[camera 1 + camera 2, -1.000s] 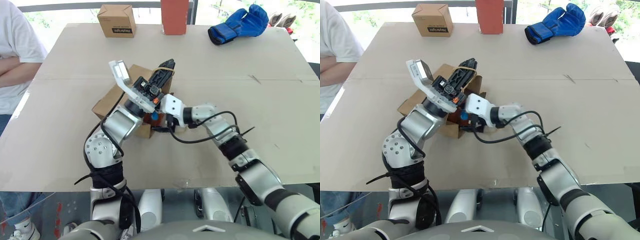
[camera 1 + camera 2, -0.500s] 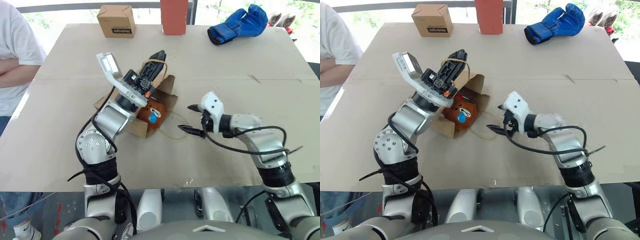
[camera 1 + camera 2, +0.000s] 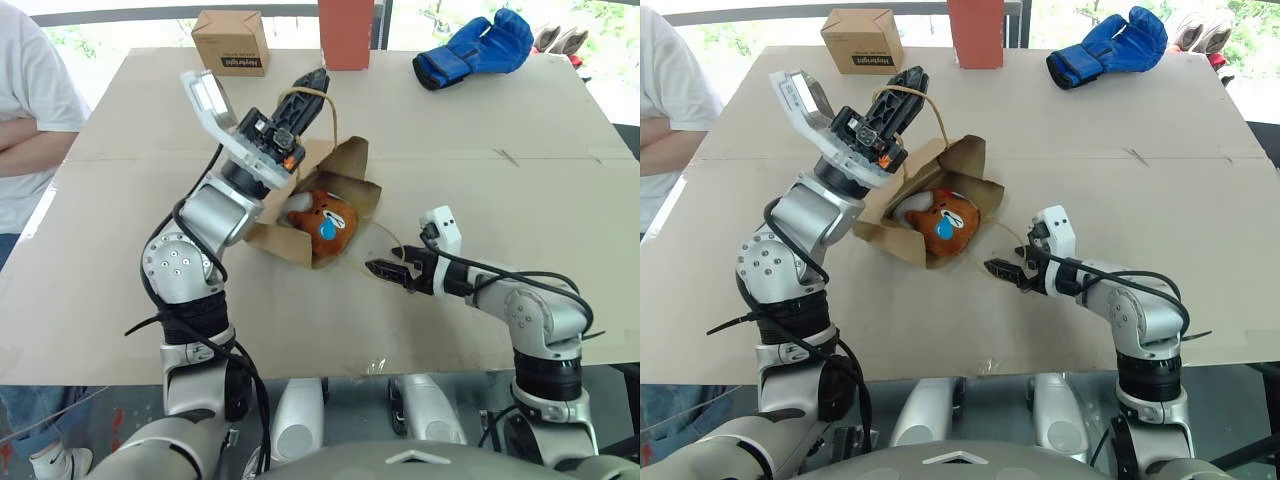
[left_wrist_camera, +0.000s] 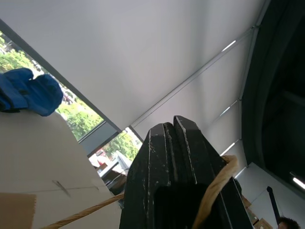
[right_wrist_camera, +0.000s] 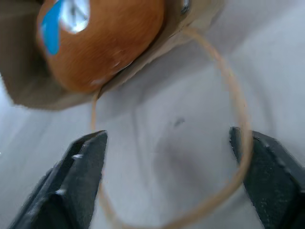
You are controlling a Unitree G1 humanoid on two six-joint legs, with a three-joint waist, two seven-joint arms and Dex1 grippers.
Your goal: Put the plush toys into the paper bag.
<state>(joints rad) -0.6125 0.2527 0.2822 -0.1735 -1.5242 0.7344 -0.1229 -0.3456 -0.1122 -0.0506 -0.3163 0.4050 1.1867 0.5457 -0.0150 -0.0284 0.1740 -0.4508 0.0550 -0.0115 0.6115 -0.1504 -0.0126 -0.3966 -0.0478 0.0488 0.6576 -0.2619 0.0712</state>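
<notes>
Inside the paper bag point(image 3: 345, 175), bear point(image 3: 325, 216); left end effector point(image 3: 312, 80) pinching handle point(image 3: 325, 105), right end effector point(image 5: 167, 171) spread apart.

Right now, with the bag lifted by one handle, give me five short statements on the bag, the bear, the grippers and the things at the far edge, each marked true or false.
1. The left gripper is shut on a handle of the paper bag. True.
2. The brown bear plush lies on the bare table, apart from the bag. False: it sits in the bag's open mouth.
3. The right gripper holds the bear. False: it is open and empty, beside the bag's other handle, which lies on the table.
4. The blue boxing glove lies at the table's far edge. True.
5. The small cardboard box is inside the bag. False: it stands at the far edge.
</notes>
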